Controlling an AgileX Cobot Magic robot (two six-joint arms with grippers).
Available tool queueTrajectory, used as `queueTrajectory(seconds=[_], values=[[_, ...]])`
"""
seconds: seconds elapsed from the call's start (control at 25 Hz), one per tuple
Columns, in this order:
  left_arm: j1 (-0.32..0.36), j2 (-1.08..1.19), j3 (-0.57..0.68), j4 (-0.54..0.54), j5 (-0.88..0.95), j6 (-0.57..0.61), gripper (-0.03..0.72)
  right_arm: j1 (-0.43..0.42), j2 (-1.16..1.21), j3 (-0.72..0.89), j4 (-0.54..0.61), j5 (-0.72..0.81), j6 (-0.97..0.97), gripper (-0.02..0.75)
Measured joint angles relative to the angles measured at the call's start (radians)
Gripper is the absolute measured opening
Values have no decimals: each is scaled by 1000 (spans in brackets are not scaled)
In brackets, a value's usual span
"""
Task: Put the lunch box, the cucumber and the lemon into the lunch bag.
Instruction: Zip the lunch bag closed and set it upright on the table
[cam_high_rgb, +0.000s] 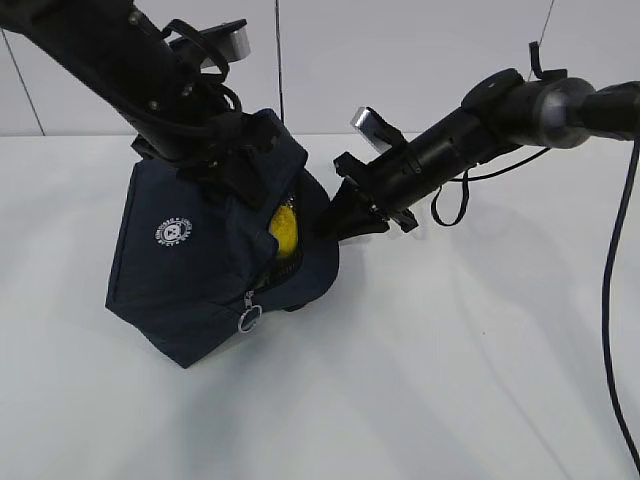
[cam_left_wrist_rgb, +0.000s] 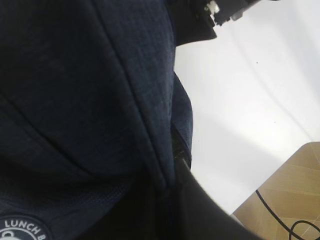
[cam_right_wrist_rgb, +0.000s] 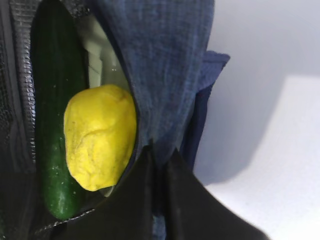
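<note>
Lunch bag (cam_high_rgb: 200, 270) is sitting tilted on the counter (cam_high_rgb: 450, 380), mouth gaping. Lemon (cam_right_wrist_rgb: 100, 136), cucumber (cam_right_wrist_rgb: 56, 120) and lunch box (cam_right_wrist_rgb: 102, 62) are lying inside. Left gripper (cam_left_wrist_rgb: 167, 187) is pinching the bag's fabric rim and right gripper is closing on it.
</note>
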Motion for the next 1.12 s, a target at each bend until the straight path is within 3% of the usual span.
queueTrajectory(seconds=[0.08, 0.16, 0.56, 1.0, 1.12], values=[[0, 0, 0, 0, 0, 0, 16, 0, 0, 0, 24, 0, 0, 67], [0, 0, 0, -4, 2, 0, 16, 0, 0, 0, 46, 0, -1, 29], [-11, 0, -2, -99, -26, 10, 16, -60, -130, 0, 35, 7, 11, 20], [-58, 33, -2, -358, -151, 13, 16, -100, -296, -9, -217, 19, 102, 20], [-62, 60, -2, -376, -161, 13, 16, -100, -306, -9, -243, 21, 108, 20]])
